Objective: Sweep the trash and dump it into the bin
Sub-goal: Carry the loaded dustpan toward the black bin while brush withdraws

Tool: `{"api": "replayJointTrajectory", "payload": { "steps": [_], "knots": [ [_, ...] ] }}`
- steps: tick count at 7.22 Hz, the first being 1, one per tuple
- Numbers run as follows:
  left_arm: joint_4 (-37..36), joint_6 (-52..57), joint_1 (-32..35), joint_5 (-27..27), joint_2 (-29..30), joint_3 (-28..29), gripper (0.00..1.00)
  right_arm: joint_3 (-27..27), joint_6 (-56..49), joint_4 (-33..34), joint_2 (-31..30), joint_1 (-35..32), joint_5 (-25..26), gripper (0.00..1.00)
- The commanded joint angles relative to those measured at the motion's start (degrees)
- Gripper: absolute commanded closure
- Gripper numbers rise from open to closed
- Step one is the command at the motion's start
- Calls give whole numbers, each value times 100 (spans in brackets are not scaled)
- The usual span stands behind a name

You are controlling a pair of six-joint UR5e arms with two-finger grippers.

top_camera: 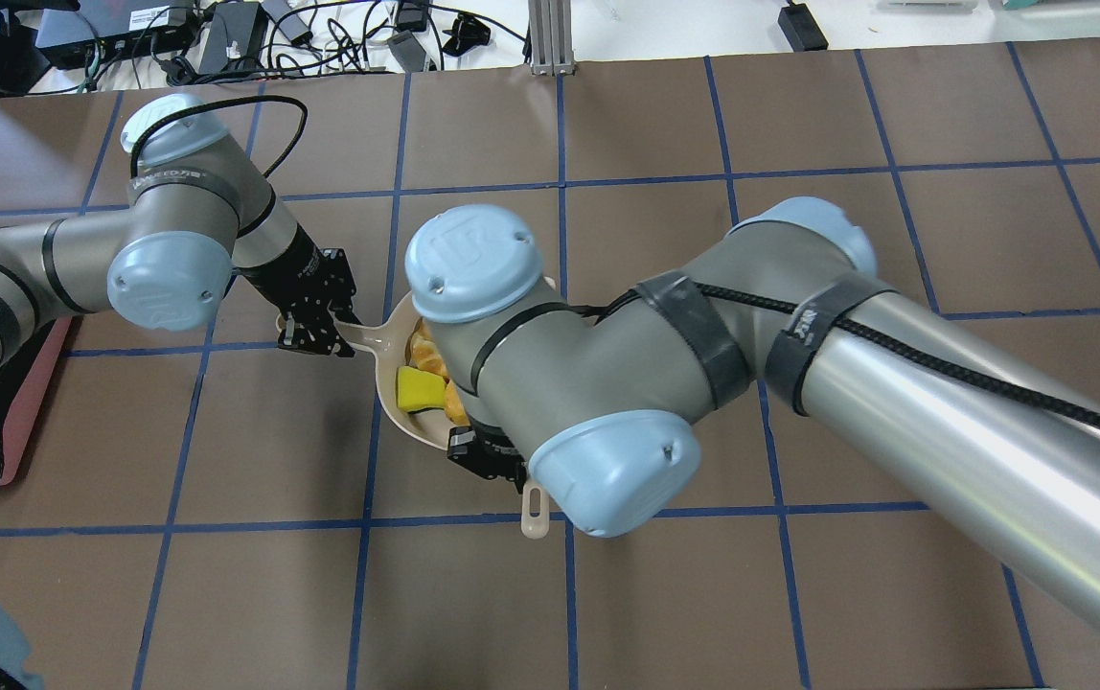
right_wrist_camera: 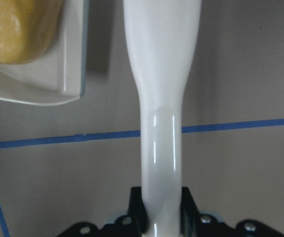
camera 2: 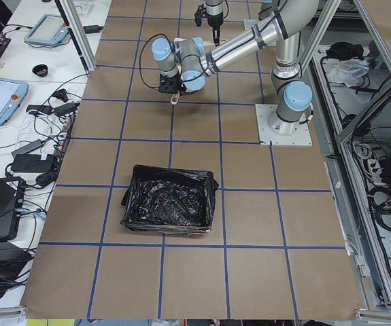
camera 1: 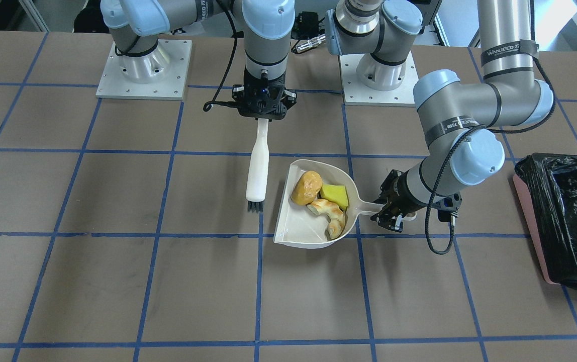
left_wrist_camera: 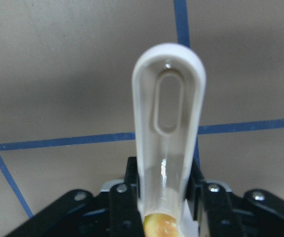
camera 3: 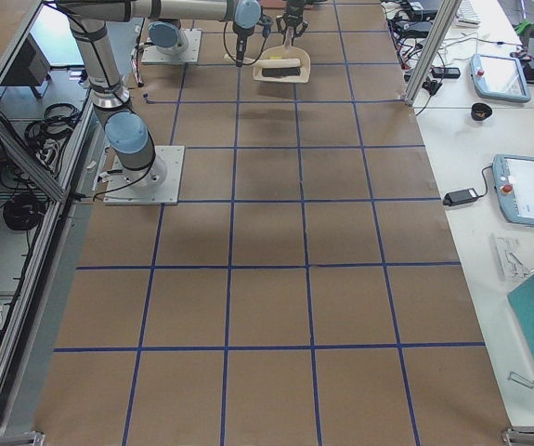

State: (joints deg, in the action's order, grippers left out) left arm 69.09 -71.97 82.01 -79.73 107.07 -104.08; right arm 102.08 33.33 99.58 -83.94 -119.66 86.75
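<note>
The trash sits together in the beige dustpan (camera 1: 296, 229) near the middle of the worktop (camera 1: 117, 281). In the front-facing view a glossy amber lump (camera 1: 306, 187) lies close to the pan's open mouth, a yellow wedge (camera 1: 334, 195) is against the back wall, and a curved croissant-like piece (camera 1: 329, 215) is just in front of the wedge, touching or nearly touching both. No piece shows on the bare worktop. The left end effector (camera 1: 388, 207) is clamped on the dustpan's slotted handle; the left wrist view shows the jaws closed on either side of it. Just beside the pan's mouth, on its left in the front-facing view, stands a white-handled brush (camera 1: 258, 166) with its dark bristles pointing down. I cannot tell whether the bristles touch the worktop or hang just above it. The right end effector (camera 1: 263, 116) grips the top of the brush handle, as the right wrist view confirms. The bin (camera 1: 550, 216), pink and lined with a crinkled black bag, stands well apart at the right edge of that view, on the robot's left. Sweeping looks complete, so the step in hand is the dump. The left arm should lift the pan with its mouth tipped slightly upward, because the lump near the open edge could roll out. It should then carry the pan over the bag and tip it only once it is above the opening. The brush needs to keep clear of that path.
</note>
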Motion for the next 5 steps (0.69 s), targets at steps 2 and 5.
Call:
{"api": "replayJointTrajectory", "payload": {
  "steps": [2, 5],
  "knots": [
    [524, 184, -403, 10, 112, 483, 100, -3, -1017, -157, -122, 1072, 122, 100],
    [1308, 604, -965, -234, 174, 1240, 100, -3, -2590, -553, -315, 2601, 254, 100]
  ]
}}
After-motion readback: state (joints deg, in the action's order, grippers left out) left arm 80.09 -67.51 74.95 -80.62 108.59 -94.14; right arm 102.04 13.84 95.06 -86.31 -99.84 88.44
